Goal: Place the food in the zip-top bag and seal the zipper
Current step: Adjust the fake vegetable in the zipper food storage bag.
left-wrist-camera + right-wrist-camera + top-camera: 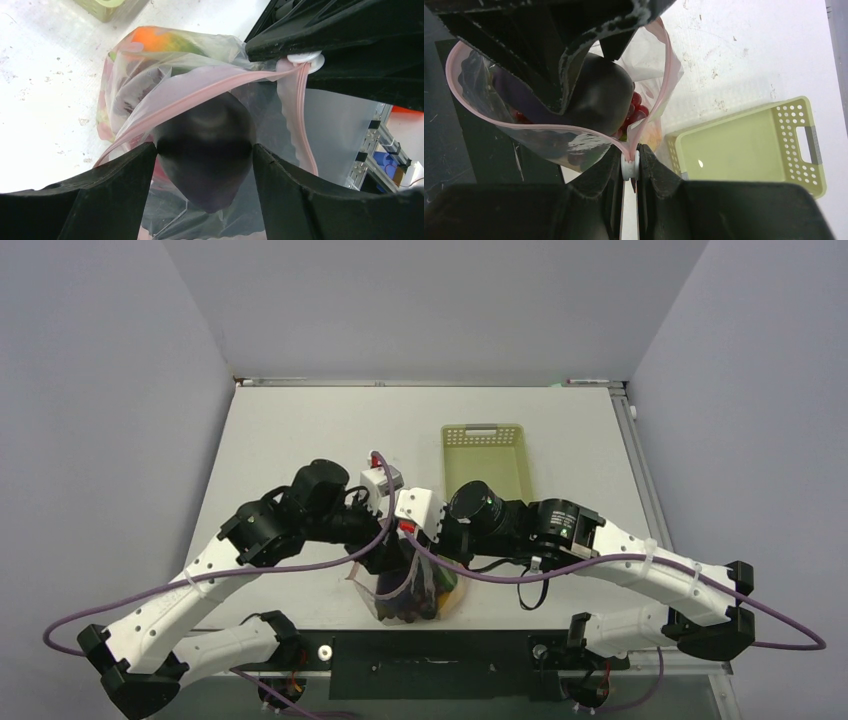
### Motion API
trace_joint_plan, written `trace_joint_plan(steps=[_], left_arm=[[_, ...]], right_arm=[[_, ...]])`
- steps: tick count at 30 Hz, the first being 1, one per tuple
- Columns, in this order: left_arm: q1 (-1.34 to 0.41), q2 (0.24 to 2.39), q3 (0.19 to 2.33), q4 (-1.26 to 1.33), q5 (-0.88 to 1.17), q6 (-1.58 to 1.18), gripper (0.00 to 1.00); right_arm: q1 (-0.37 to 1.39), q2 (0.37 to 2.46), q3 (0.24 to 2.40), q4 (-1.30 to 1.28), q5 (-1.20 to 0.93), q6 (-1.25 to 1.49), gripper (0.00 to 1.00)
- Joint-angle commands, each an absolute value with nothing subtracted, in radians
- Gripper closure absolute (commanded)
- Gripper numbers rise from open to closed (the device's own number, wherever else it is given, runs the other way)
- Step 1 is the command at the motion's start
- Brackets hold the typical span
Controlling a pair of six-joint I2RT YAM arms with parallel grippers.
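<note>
The left gripper (203, 147) has its two black fingers at either flank of the dark purple toy eggplant (210, 125) and is opening. The eggplant hangs nose-down inside the open mouth of the crinkly clear zip-top bag (125, 75). Its long axis runs straight down into the bag, across the line of the thin pink-red zipper (200, 90), which passes over its upper side. That strip leads away to the right gripper (630, 160), whose fingers are pressed together on the zipper's end and hold the mouth up in a loop. Orange and green food pieces (155, 40) lie deeper in. The bag sits at the middle of the white bench's (280, 440) near edge, and the pale green slatted basket (734, 150) is towards the far edge. Sealing probably requires dropping the eggplant and lifting the left gripper clear first.
</note>
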State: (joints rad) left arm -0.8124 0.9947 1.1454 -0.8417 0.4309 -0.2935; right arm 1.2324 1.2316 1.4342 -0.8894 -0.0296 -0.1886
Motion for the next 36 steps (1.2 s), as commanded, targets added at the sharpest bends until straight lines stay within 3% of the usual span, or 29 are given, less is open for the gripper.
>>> trace_joint_plan(steps=[1,17,22,24,27,30,33,36], left_arm=[[-0.834,0.98,1.121,-0.86,0.416,-0.299,0.31],[-0.898,1.035,1.06,-0.732,0.419,-0.36,0.18],[-0.902,1.033,1.054,-0.712,0.401,-0.377,0.2],[-0.902,1.035,1.044,-0.694,0.411,-0.387,0.33],[-0.904,1.035,1.045,-0.684,0.407,-0.395,0.64],[-0.902,1.029,1.06,-0.679,0.392,-0.399,0.83],[-0.903,1.016,1.094,-0.682,0.36,-0.405,0.95],[-0.903,1.004,1.133,-0.682,0.331,-0.406,0.99]], right_arm=[[1.239,1.191,1.426,-0.802,-0.003,-0.175,0.94],[1.24,1.183,1.397,-0.778,-0.016,-0.16,0.94],[1.239,1.176,1.392,-0.778,-0.014,-0.158,0.94],[1.241,1.176,1.391,-0.778,-0.013,-0.158,0.94],[1.241,1.171,1.385,-0.774,-0.012,-0.159,0.94],[1.241,1.168,1.382,-0.774,-0.012,-0.157,0.94],[1.24,1.165,1.38,-0.774,-0.013,-0.154,0.94],[1.241,1.161,1.375,-0.77,-0.018,-0.151,0.94]])
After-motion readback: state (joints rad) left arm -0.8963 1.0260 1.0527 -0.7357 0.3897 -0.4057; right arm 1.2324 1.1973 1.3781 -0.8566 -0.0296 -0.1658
